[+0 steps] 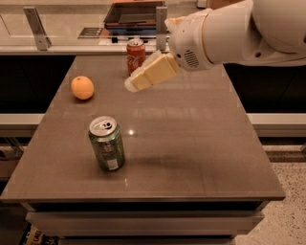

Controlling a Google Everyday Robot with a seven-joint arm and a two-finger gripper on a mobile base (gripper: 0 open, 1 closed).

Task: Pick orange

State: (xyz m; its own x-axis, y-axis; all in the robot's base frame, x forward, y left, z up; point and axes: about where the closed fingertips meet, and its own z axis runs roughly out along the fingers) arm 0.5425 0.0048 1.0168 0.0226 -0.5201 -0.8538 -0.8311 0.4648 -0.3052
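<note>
The orange (82, 87) is a small round fruit resting on the left side of the brown table (191, 143), towards the back. My gripper (136, 82) is cream-coloured and hangs above the table's back middle, pointing down and left. It is to the right of the orange, well apart from it, and just in front of the red cola can (136, 55). It holds nothing that I can see.
A green soda can (107, 143) stands upright at the front left of the table. The red cola can stands at the back edge. Behind the table runs a counter (57, 33) with a dark tray (134, 14) and metal brackets.
</note>
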